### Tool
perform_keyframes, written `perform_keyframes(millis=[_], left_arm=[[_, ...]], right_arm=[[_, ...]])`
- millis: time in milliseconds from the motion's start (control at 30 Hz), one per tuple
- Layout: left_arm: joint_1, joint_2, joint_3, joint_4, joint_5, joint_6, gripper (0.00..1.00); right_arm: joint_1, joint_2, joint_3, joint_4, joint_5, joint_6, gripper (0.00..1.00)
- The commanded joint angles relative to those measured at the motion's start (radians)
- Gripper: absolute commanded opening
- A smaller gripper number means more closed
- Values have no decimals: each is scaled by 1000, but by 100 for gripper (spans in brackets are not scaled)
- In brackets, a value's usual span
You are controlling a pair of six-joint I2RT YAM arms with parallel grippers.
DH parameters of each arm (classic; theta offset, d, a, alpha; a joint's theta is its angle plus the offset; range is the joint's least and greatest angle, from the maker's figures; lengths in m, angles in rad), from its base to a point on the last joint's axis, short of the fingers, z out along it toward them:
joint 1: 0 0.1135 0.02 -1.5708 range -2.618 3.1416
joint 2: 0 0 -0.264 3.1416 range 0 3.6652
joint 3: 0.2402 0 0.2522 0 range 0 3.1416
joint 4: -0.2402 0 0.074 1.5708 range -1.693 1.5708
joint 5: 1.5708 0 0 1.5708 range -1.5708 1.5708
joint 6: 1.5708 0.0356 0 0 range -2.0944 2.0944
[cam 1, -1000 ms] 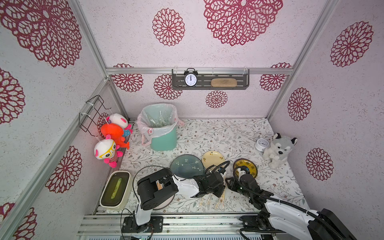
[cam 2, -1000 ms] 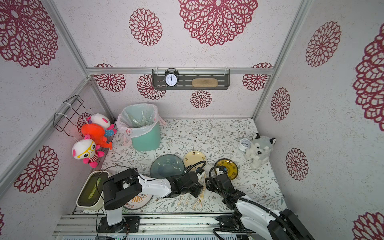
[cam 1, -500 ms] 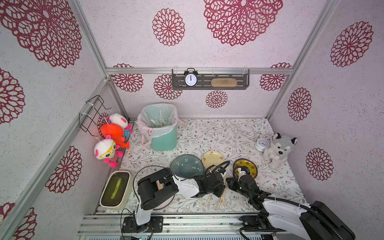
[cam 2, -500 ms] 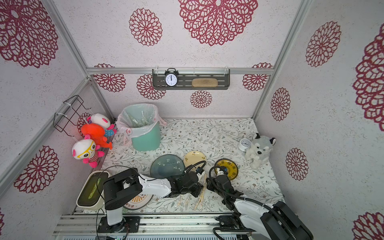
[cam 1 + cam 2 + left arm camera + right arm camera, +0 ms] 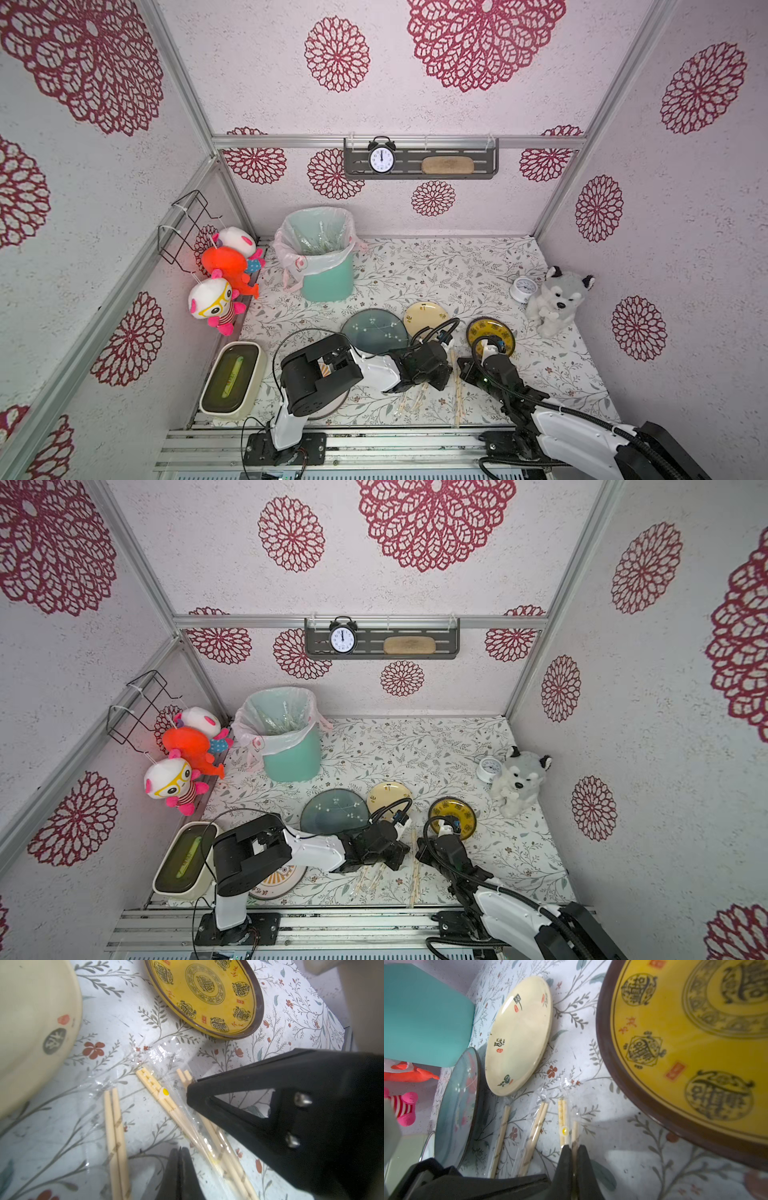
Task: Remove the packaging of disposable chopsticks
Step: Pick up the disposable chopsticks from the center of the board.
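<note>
My right end effector [image 5: 574, 1148] is clenched on one pair of disposable chopsticks [image 5: 575, 1132] inside its packaging [image 5: 224, 1148] on the counter [image 5: 623, 1136] near the yellow plate [image 5: 675, 1053]; my left end effector [image 5: 179, 1150] is clenched shut just beside it.

The bin [image 5: 328, 270] stands near the bench's [image 5: 457, 270] back left corner. The plush dog [image 5: 557, 301] and a dial [image 5: 523, 288] sit at its right edge. Three plates [image 5: 424, 318] line up across the middle. The disposable chopsticks [image 5: 457, 395] lie between them and the front edge. A tub [image 5: 230, 380] fills the front left corner.
</note>
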Motion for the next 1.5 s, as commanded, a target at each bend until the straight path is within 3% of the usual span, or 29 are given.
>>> perform_keyframes(millis=[0, 100, 233, 400, 600, 733, 1067, 1167, 1267, 1467], left_arm=[[24, -47, -25, -63, -16, 18, 0], [51, -97, -40, -55, -8, 33, 0], [123, -236, -102, 24, 72, 63, 23], [193, -399, -135, 140, 288, 112, 40], [242, -564, -138, 149, 318, 132, 70], [259, -596, -171, 205, 318, 110, 76], [259, -551, -235, 402, 438, 14, 71], [257, -538, -233, 428, 449, 5, 64], [257, -523, -228, 463, 486, -13, 48], [253, -493, -215, 460, 498, -27, 3]], right_arm=[[-5, -57, 25, -28, 8, -30, 0], [-5, -116, 62, -68, -22, -62, 0], [-6, -189, 133, -143, -45, -155, 0], [-8, -247, 222, -180, -80, -295, 0], [-8, -306, 235, -14, -325, -403, 0], [-7, -330, 249, 49, -415, -434, 0], [-6, -310, 226, 217, -532, -441, 0], [-6, -292, 223, 233, -539, -435, 0], [-6, -279, 216, 253, -543, -427, 0], [-5, -289, 209, 265, -539, -421, 0]])
